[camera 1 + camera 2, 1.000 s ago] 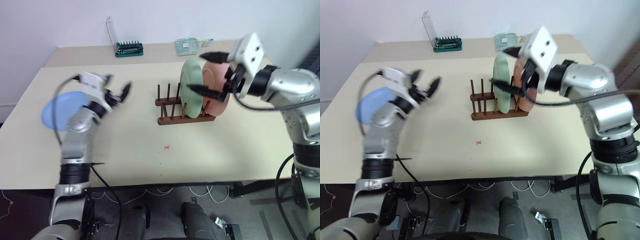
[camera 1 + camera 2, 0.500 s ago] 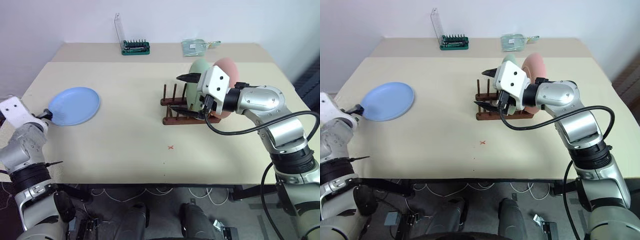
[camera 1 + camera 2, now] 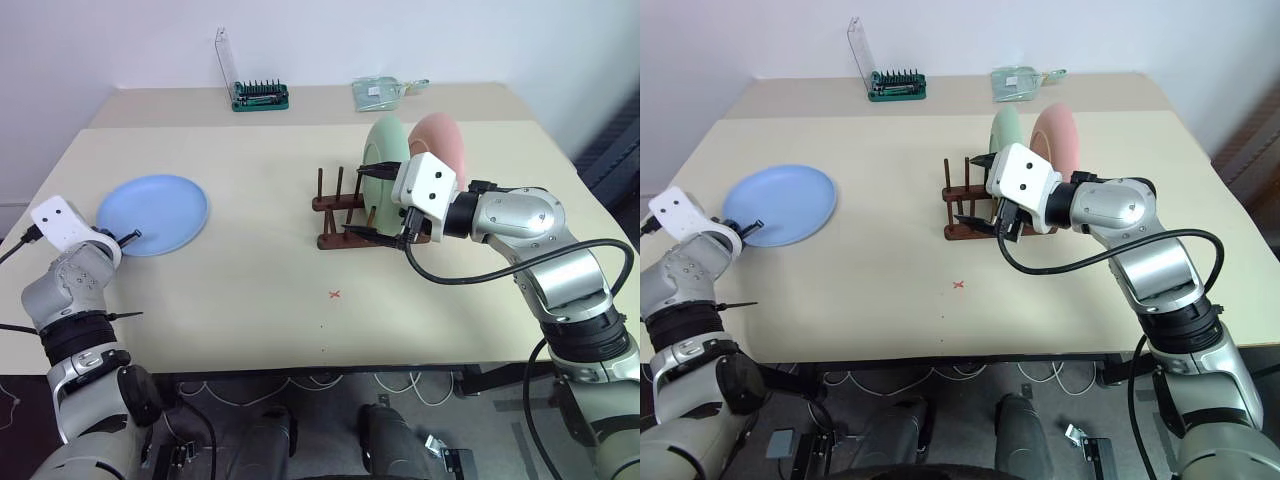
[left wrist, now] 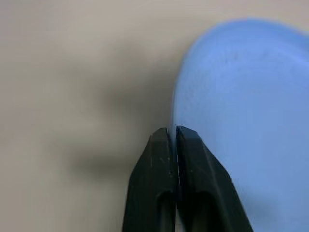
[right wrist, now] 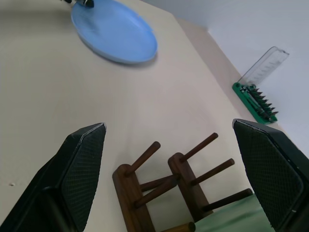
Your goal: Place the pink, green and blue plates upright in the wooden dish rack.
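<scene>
The blue plate (image 3: 152, 213) lies flat on the left of the table. My left gripper (image 3: 127, 237) is at its near left rim; in the left wrist view its fingers (image 4: 159, 145) are shut on the edge of the blue plate (image 4: 241, 96). The green plate (image 3: 382, 160) and pink plate (image 3: 440, 140) stand upright in the right end of the wooden dish rack (image 3: 335, 240). My right gripper (image 3: 352, 200) hangs open just in front of the rack's empty left pegs (image 5: 145, 154), holding nothing.
A green-based tool holder (image 3: 259, 97) with a clear lid and a clear bag (image 3: 385, 92) sit at the table's far edge. A small red cross (image 3: 335, 295) marks the tabletop in front of the rack.
My left gripper has dropped from above the table to the blue plate's rim and shut on it. The right gripper stays open near the rack. The camera view has barely shifted.
</scene>
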Robot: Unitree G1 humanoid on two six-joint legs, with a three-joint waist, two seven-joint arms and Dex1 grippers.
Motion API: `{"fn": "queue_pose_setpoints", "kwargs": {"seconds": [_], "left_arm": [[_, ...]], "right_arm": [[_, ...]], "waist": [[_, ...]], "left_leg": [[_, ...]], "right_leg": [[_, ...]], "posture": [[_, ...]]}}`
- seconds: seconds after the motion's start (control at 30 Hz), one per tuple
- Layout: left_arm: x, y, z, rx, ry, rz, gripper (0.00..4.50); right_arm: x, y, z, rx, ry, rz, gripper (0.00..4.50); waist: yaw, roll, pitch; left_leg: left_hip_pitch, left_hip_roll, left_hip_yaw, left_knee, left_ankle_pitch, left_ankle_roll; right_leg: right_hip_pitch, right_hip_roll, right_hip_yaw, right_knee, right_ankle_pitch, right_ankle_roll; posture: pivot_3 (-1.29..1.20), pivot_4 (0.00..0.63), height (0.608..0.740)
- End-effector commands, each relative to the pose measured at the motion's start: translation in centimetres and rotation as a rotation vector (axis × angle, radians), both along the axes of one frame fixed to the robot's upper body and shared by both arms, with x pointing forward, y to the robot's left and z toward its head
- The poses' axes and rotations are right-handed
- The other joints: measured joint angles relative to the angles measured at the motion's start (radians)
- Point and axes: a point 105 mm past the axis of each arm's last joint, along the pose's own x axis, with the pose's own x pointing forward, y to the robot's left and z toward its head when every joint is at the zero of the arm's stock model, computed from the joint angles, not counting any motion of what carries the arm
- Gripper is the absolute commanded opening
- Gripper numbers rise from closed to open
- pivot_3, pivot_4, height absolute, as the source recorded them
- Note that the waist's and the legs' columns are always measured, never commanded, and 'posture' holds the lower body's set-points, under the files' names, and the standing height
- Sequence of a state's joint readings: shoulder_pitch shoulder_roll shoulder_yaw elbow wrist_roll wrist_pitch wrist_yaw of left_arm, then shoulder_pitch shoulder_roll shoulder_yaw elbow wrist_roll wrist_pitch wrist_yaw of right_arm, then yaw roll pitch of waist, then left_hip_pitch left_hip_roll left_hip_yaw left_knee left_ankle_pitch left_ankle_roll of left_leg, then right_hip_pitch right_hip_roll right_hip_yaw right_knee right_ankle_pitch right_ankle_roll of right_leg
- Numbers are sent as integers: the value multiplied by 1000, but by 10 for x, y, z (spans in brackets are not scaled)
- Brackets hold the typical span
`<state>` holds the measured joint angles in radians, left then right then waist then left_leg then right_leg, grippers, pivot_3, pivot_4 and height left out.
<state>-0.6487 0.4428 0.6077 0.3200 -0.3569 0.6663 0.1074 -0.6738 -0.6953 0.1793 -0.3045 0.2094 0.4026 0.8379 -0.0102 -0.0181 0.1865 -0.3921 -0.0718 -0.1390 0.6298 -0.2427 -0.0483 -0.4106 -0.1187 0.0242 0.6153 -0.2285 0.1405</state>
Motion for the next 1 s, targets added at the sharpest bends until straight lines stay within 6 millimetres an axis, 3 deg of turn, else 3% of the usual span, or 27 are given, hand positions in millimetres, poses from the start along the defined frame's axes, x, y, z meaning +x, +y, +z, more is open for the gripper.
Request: {"fn": "queue_pose_setpoints", "kwargs": {"seconds": [0.03,0.07,0.2,0.3,0.43,0.67,0.87,1.0], "left_arm": [[11,-37,86,201,-310,-85,57],[12,-43,90,215,-327,-96,57],[15,-114,134,333,-467,-252,57],[14,-143,149,332,-490,-303,8],[10,-177,163,328,-505,-387,8],[3,-210,168,333,-494,-522,8],[0,-215,171,333,-492,-544,8],[-1,-214,172,333,-489,-540,0]], "right_arm": [[-3,10,18,-10,-123,24,4312],[-2,12,18,-21,-141,27,4312],[4,42,14,-114,-282,87,4312],[9,61,19,-83,-302,103,4406],[18,77,27,-131,-459,74,4406],[38,79,22,-205,-556,19,4406],[55,78,12,-260,-590,-18,4406],[61,78,11,-271,-601,-28,3174]], "waist": [[5,-2,1],[6,-3,1],[-3,-3,1],[-11,-3,1],[-12,-3,1],[-8,-3,1],[-10,-3,1],[-11,-2,1]], "left_leg": [[-1,0,0,0,0,0],[-1,0,0,1,0,0],[-1,0,1,0,1,-1],[-1,0,1,0,3,-5],[-1,0,1,-1,3,-5],[-1,0,1,-1,3,-5],[-1,0,1,-1,3,-6],[0,0,1,-2,3,-6]], "right_leg": [[0,0,0,0,0,0],[0,0,0,-1,0,0],[0,0,0,-1,0,0],[-1,0,0,0,0,0],[-2,0,1,0,0,0],[-2,0,1,0,1,0],[-2,0,1,0,1,0],[-2,1,1,0,1,0]], "posture": [[0,150,740],[0,150,740],[0,150,740],[0,150,740],[0,150,740],[0,150,740],[0,150,740],[0,150,740]]}}
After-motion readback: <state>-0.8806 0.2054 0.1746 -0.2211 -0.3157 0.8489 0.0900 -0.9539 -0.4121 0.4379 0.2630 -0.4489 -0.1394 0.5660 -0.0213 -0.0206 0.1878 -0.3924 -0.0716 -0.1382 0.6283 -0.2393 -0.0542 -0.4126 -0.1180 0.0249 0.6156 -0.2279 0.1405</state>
